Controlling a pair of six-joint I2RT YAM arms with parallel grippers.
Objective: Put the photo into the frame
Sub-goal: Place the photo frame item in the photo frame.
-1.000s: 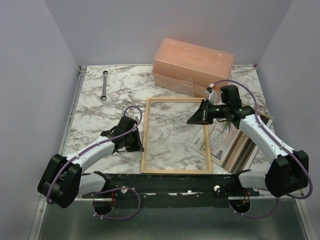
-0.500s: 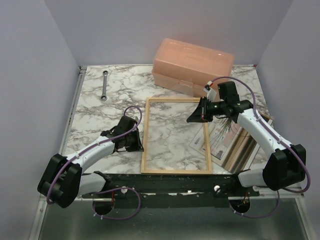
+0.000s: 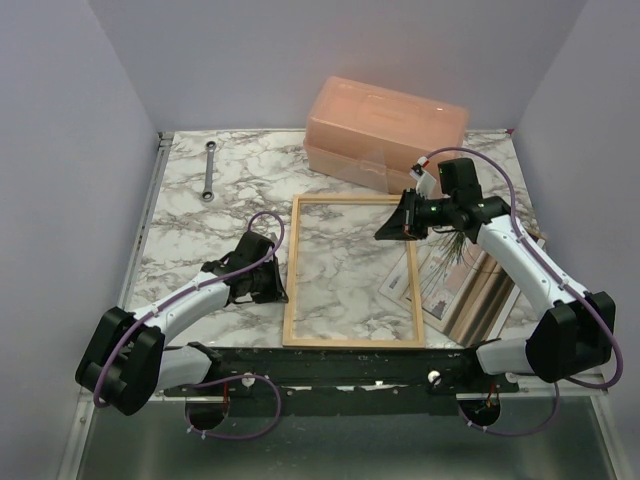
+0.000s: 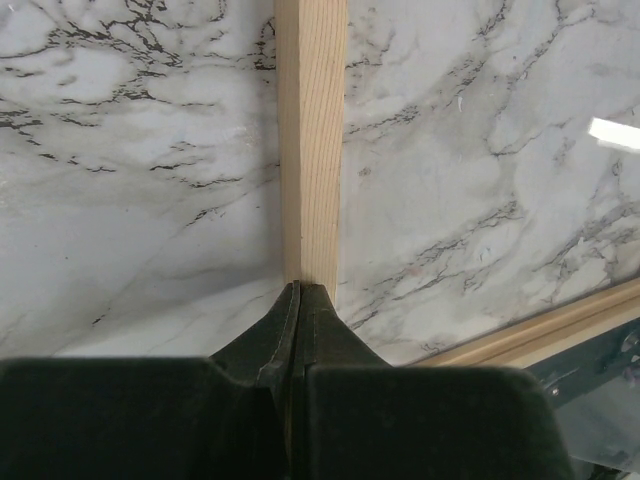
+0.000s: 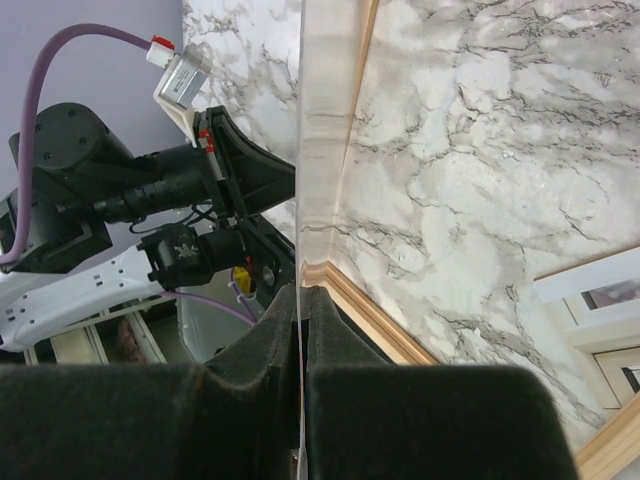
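Left gripper (image 4: 300,290) clenched shut, tips on the frame (image 3: 350,343) at its left rail. Right gripper (image 5: 300,292) – upper right – pinches a thin clear pane (image 5: 322,150) – photo (image 3: 440,285) lies lower right.

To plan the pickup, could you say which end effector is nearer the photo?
Right end effector, by the photo's far corner; left end effector, across the frame at its left rail.

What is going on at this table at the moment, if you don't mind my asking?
A wooden frame lies flat on the table. The left gripper is shut, its tips against the frame's left rail. The right gripper is pinched on what looks like a thin clear sheet near the frame's far right corner. The photo lies by the frame's right rail, not yet inside.
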